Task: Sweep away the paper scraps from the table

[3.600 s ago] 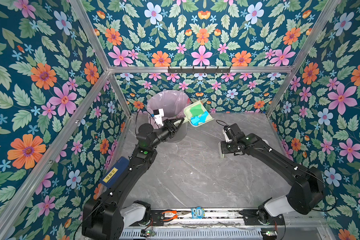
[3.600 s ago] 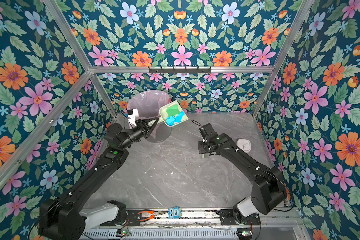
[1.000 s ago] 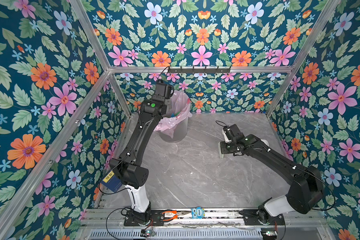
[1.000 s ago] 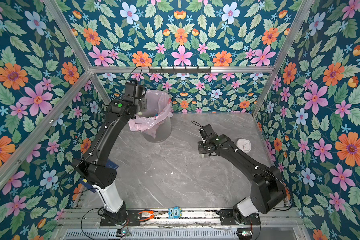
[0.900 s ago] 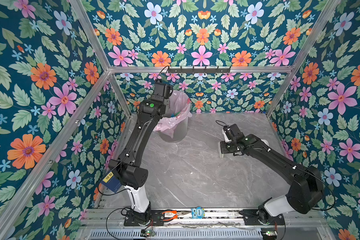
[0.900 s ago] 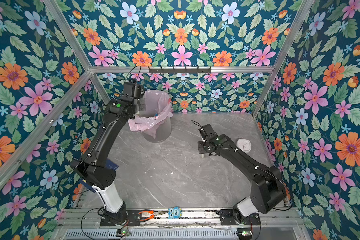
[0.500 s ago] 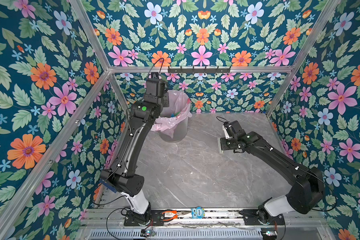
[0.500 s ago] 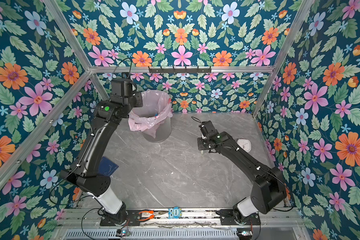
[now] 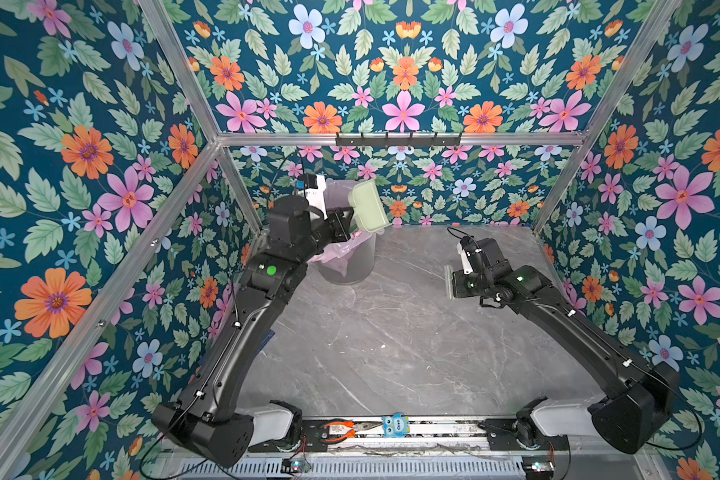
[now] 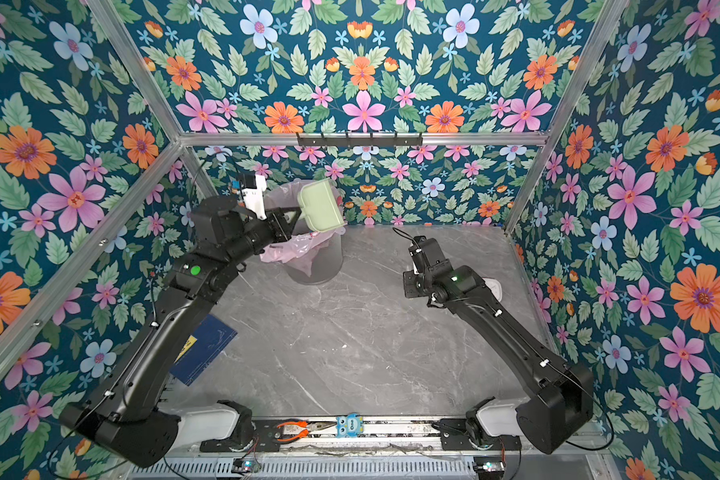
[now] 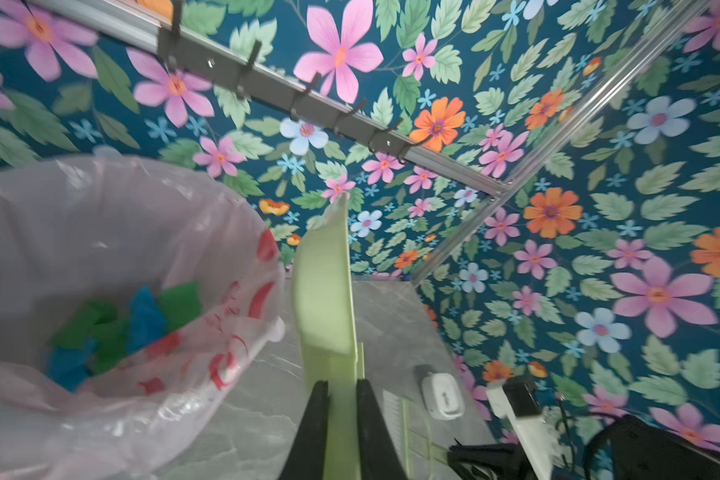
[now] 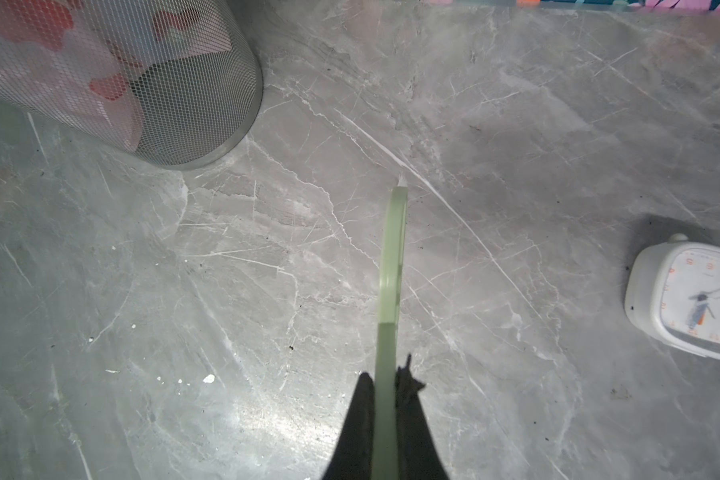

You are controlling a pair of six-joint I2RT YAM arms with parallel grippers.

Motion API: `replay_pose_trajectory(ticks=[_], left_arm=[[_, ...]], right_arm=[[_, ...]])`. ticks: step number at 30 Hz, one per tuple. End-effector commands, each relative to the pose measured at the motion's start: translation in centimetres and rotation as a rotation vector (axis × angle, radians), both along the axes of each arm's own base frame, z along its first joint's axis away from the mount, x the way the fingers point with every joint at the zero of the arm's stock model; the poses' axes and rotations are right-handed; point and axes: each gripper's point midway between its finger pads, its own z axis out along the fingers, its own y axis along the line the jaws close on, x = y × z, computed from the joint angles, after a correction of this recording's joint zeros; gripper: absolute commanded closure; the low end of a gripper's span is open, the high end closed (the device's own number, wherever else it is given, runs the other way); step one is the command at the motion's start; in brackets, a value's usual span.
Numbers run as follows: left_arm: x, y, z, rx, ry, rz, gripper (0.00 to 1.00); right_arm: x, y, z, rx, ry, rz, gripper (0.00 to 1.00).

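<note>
Lying in pink-lined mesh bin, far left on table: paper scraps, green and blue. Left gripper clamped on handle of pale green dustpan, held high at bin rim. Right gripper closed on green brush, right of centre. Liner's red print unreadable. White clock far right. Blue owl tag, near rail, reads "One".
</note>
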Motion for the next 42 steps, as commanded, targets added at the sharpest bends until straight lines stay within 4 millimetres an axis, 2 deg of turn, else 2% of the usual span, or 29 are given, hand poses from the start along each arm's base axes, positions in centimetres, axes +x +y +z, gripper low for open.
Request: replay_pose_trajectory(ticks=[1,12,18,25,32,42], left_arm=[[-1.1,-1.7,1.9,-0.183,-0.056,-0.072,1.0],[-3.8,-5.9,-9.1,-0.197,0.104,-0.116,1.0],[-5.0,-7.3,-14.0,-0.187,0.171,-0.128,1.0],[-6.0,-7.9,-20.2,-0.208,0.258,-0.119,1.0],[-5.9,-8.1,-23.7,-0.249,0.254,-0.126,1.0],[-5.8,-9.6,-28.5,-0.28,0.365,-0.157,1.0]], right_arm=[[-0.5,-1.0,0.6,-0.034,-0.015,-0.015,1.0],[-1.9,-2.3,1.2,-0.052,-0.023,-0.033,1.0],[-2.5,-2.6,1.0,-0.058,-0.009,-0.034,1.0],[-3.0,-3.6,0.1,-0.101,0.014,-0.055,1.0],[-3.1,-3.7,-0.7,-0.108,0.029,-0.064,1.0],[-3.2,-3.4,-2.3,-0.128,0.066,-0.053,1.0]])
